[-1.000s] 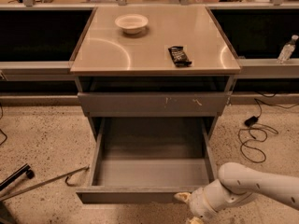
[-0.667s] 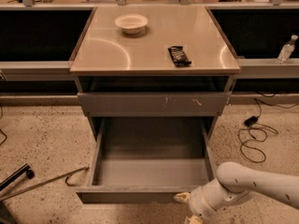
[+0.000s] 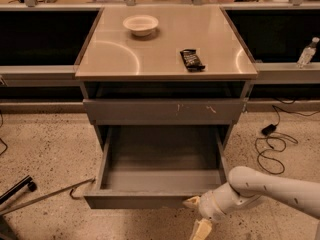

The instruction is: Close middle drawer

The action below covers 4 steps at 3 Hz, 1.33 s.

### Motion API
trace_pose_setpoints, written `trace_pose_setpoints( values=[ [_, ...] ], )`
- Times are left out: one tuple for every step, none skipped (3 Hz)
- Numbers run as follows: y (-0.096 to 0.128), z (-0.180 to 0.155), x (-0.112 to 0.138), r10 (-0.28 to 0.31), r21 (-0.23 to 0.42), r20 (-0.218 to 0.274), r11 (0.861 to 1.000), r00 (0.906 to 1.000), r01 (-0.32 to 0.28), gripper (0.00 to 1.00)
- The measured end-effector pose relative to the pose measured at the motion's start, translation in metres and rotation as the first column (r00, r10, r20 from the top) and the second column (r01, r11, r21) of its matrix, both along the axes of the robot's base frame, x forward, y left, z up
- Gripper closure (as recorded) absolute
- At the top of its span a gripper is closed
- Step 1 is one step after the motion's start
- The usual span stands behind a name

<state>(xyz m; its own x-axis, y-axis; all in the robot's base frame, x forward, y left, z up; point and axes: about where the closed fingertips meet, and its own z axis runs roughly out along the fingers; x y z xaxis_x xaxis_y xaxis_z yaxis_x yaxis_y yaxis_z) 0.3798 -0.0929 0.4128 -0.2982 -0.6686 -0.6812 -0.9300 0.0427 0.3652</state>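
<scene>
The middle drawer (image 3: pixel 135 200) is pulled far out of the cabinet, and its bare grey inside (image 3: pixel 160 156) is empty. Its plain front panel faces me low in the camera view. My gripper (image 3: pixel 196 215) is at the right end of that front panel, just below its lower edge. Its fingers are apart and hold nothing. The upper fingertip (image 3: pixel 191 202) is at or touching the panel, and the lower one (image 3: pixel 202 229) hangs below it. My white arm (image 3: pixel 270 186) reaches in from the right.
Above is a grey drawer front with white scratch marks (image 3: pixel 165 111). On the cabinet top (image 3: pixel 125 59) lie a white bowl (image 3: pixel 141 24) and a black packet (image 3: pixel 192 59). A bottle (image 3: pixel 306 53) stands on the right ledge, cables (image 3: pixel 272 146) lie on the right floor, and a rod (image 3: pixel 50 195) lies left.
My gripper has crept a little to the left, closer to the drawer's front panel. The drawer has moved a little way into the cabinet.
</scene>
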Motion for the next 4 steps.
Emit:
trace_pose_setpoints(
  values=[
    [0.002, 0.009, 0.033, 0.005, -0.008, 0.042, 1.000, 0.9991, -0.004, 0.00],
    [0.002, 0.009, 0.033, 0.005, -0.008, 0.042, 1.000, 0.9991, -0.004, 0.00],
    [0.002, 0.007, 0.065, -0.026, -0.009, 0.101, 1.000, 0.9946, 0.027, 0.00],
    [0.001, 0.007, 0.079, -0.032, -0.014, 0.119, 0.999, 0.9924, 0.034, 0.00]
  ],
)
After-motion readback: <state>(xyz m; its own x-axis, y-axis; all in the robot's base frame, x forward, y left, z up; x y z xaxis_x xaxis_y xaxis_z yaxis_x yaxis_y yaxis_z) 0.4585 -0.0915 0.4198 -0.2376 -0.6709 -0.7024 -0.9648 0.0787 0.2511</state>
